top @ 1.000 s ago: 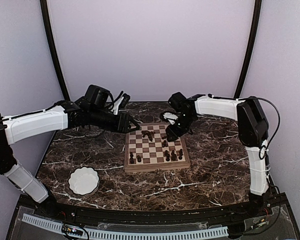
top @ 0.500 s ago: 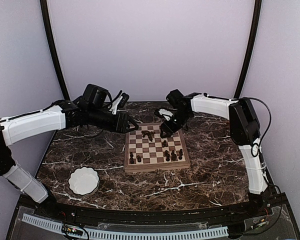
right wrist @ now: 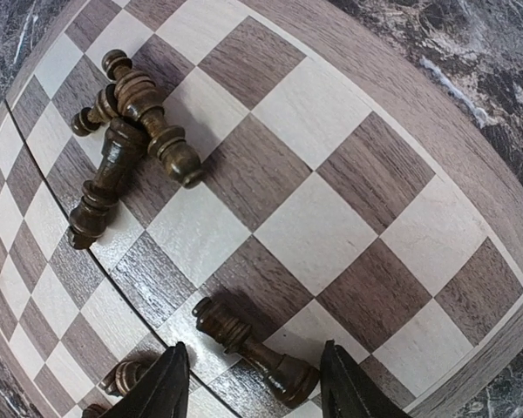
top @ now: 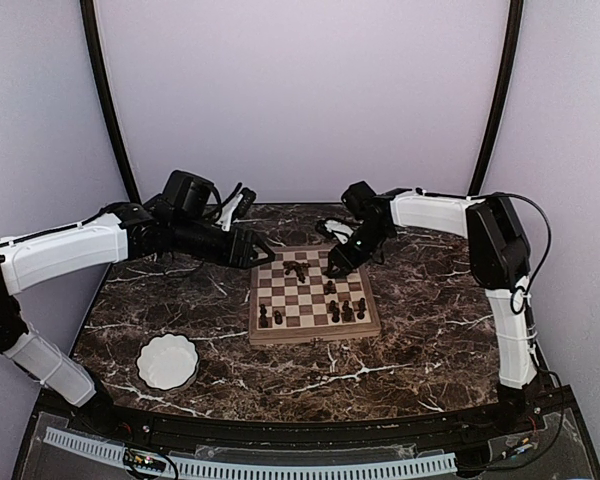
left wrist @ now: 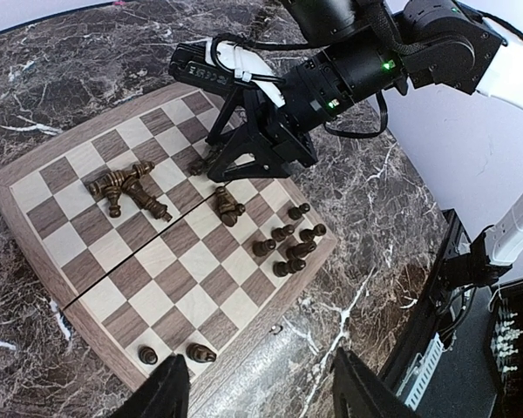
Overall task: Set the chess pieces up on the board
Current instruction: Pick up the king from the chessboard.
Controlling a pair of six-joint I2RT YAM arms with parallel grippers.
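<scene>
Right gripper [right wrist: 251,383], fingers apart and empty, over the board [right wrist: 436,144]. Toppled chess piece [right wrist: 253,348] lies on the board just at 12 o'clock of the fingertips, long axis 10 to 4 o'clock, apparently untouched. Left gripper [left wrist: 260,374], likewise apart, stands farther off.

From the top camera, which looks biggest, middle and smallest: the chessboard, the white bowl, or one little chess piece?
1. The board looks largest.
2. The white bowl looks smaller.
3. The chess piece by the board's near-left corner looks far the smallest.
</scene>
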